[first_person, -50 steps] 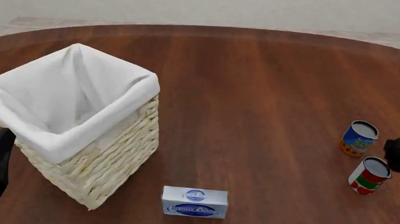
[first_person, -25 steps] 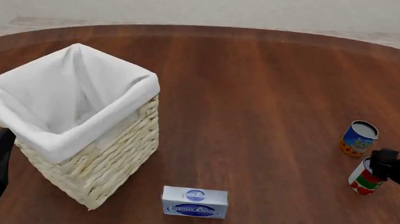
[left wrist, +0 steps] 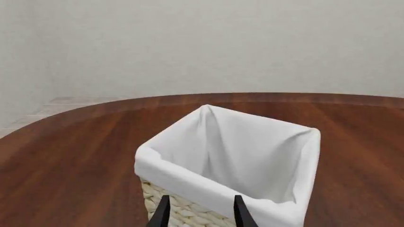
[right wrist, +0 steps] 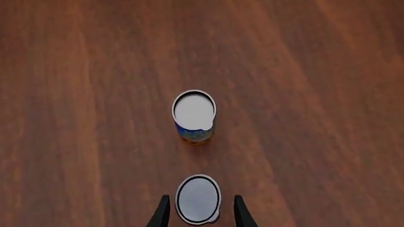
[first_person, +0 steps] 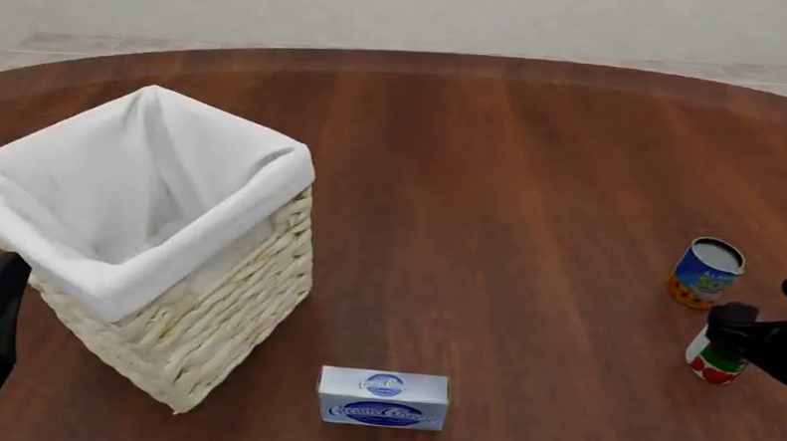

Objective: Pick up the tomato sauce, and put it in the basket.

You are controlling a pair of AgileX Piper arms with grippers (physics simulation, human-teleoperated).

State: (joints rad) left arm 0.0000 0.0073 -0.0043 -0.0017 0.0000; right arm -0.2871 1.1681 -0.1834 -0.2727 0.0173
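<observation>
2 cans (tomato sauce (first_person: 710, 364), blue can (first_person: 704, 273)), 1 basket (first_person: 217, 312), 1 box (first_person: 383, 398).

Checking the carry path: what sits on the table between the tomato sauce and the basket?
In the front view, only bare wood lies between the tomato sauce and the basket; the blue box sits nearer the camera, off that line.

Basket (first_person: 166, 260) left; box (first_person: 382, 398) front centre; tomato sauce (first_person: 710, 362) far right, other can (first_person: 705, 273) just behind.
</observation>
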